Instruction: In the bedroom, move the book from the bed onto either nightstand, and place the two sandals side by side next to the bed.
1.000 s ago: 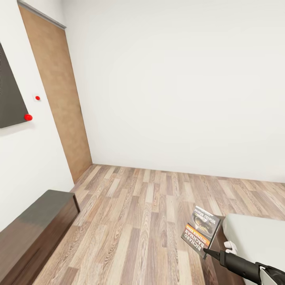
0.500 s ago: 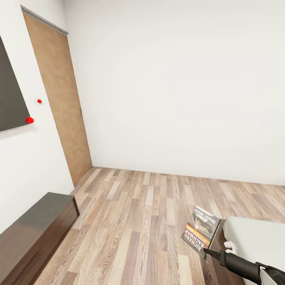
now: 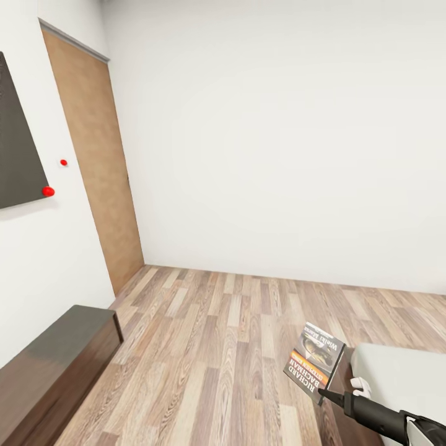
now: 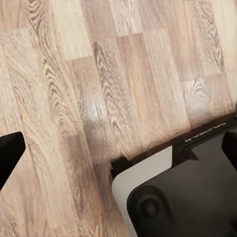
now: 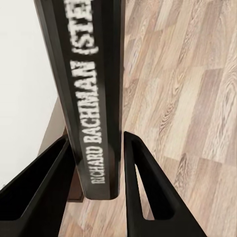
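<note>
Head view: right gripper (image 3: pixel 323 395) at the near right edge of frame, arm entering from the right corner, clamped on the lower corner of the book (image 3: pixel 314 363). Book held upright and tilted, cover toward the camera, above the floor (image 3: pixel 217 347), just left of the bed (image 3: pixel 402 378). Right wrist view: book spine (image 5: pixel 91 94) stands between the two dark fingers (image 5: pixel 143 197), one on each side, pressed against the covers.

Left gripper (image 4: pixel 118 158): left wrist view has two dark finger tips at opposite edges of the frame, spread wide apart, nothing between them; robot base (image 4: pixel 182 192) and wood planks beneath.

Surface and room: wood-plank floor, light and mid brown. Light-grey mattress on a dark frame at near right. Dark-brown glossy cabinet (image 3: pixel 56 359) along the left wall, near left. Brown door (image 3: pixel 96 167) on the left wall; dark panel (image 3: pixel 15 142) nearer, with two red dots beside it. Far wall (image 3: pixel 279 136) plain white.

Writing: cover reads "RICHARD BACHMAN", upside down, over an orange band; spine reads "RICHARD BACHMAN (STE", rest cut off
</note>
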Motion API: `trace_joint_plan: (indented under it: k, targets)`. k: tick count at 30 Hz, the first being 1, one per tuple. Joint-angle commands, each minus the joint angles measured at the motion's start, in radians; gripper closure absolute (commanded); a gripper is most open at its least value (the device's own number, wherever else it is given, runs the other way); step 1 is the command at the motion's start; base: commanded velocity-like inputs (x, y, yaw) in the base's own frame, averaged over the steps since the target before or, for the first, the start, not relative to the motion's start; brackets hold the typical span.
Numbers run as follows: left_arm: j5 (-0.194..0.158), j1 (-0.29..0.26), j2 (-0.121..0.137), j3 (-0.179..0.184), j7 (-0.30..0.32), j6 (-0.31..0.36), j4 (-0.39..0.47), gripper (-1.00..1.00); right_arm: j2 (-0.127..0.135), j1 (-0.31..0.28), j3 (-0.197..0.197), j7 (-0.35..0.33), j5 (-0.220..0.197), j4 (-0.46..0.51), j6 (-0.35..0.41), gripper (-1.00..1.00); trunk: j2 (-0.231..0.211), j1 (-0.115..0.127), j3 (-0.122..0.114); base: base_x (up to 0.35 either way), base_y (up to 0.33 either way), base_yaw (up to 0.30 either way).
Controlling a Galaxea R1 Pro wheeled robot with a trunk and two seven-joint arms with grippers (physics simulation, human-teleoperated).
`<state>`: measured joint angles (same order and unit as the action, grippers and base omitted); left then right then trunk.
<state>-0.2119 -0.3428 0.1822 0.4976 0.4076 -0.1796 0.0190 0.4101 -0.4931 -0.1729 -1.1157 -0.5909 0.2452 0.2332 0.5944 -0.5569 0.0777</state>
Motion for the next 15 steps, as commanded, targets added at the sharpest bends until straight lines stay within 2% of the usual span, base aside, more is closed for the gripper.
trace_joint_plan:
  k: [1,15]
  targets:
    - [-0.009,-0.001,0.000,0.009,0.003,-0.003,-0.001,-1.00,0.001,-0.001,-0.007,-0.001,-0.010,0.000,0.009,1.00,0.002,0.000,0.000,0.000,0.000,0.000]
    - [-0.009,-0.001,0.000,0.009,0.003,-0.003,-0.001,-1.00,0.000,-0.001,-0.007,-0.001,-0.010,0.000,0.009,1.00,0.002,0.000,-0.018,0.000,0.000,0.000]
